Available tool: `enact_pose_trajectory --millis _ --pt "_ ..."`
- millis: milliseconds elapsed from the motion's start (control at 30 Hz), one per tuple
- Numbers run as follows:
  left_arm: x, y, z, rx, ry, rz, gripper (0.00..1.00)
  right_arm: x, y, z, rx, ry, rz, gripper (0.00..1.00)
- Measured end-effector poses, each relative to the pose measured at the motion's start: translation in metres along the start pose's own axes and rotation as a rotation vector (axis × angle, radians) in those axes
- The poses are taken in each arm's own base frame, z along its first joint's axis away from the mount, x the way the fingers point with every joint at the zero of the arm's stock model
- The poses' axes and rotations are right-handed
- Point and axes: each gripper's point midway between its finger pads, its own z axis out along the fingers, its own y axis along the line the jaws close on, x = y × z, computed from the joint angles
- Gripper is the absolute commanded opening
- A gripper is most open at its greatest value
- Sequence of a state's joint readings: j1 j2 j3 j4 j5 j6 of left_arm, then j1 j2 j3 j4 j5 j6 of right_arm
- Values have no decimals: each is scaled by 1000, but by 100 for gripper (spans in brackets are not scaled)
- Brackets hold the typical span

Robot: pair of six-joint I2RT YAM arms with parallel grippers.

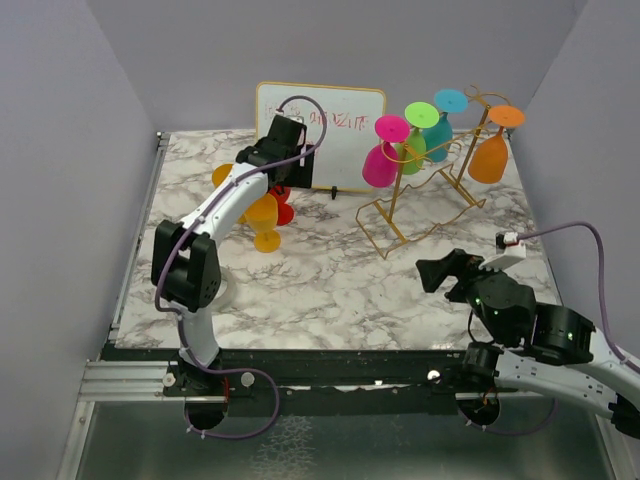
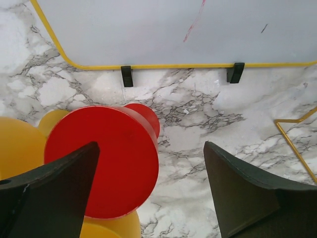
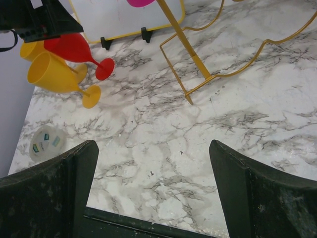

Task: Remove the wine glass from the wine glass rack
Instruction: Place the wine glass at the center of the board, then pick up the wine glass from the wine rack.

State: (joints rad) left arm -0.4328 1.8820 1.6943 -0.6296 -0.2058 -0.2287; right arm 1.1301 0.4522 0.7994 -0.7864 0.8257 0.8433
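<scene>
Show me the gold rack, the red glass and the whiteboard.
gold rack (image 3: pixel 190 47): right wrist view, on its slanted bar.
red glass (image 3: pixel 72 47): right wrist view, on its bowl.
whiteboard (image 1: pixel 350 150): overhead view, on its white face.

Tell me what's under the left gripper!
A red glass sits just below the open left gripper, with yellow glasses crowding beside it on the marble table. The red glass hides the table beneath it.

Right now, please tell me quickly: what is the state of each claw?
Left claw: open, holding nothing; the red wine glass is below it, not gripped.
Right claw: open, holding nothing.
</scene>
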Motion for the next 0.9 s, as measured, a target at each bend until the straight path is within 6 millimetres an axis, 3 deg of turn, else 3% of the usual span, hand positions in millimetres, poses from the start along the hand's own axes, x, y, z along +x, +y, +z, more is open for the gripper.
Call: enact_pose_trajectory --millis 200,400,500,567,633,767,833,900 --pt "-26 -1 -37 42 -88 5 99 11 12 5 -45 33 -42 100" --pt "-67 -10 -106 159 -260 -10 99 42 31 18 -97 142 -174 100" --pt "-76 -16 -137 234 -329 -12 99 63 42 24 -134 227 -272 100" --pt "-70 -19 -150 275 -343 -8 99 76 63 21 -234 303 -329 100" --pt "-59 -22 -160 316 -347 -1 99 74 85 15 -345 312 -321 100" --pt "-30 -21 -171 356 -334 11 99 47 125 -8 -590 198 -218 100" --pt "-14 -17 -177 365 -328 15 99 33 132 -15 -631 152 -186 100" --pt "1 -14 -185 377 -328 16 99 27 133 -9 -585 149 -185 100"
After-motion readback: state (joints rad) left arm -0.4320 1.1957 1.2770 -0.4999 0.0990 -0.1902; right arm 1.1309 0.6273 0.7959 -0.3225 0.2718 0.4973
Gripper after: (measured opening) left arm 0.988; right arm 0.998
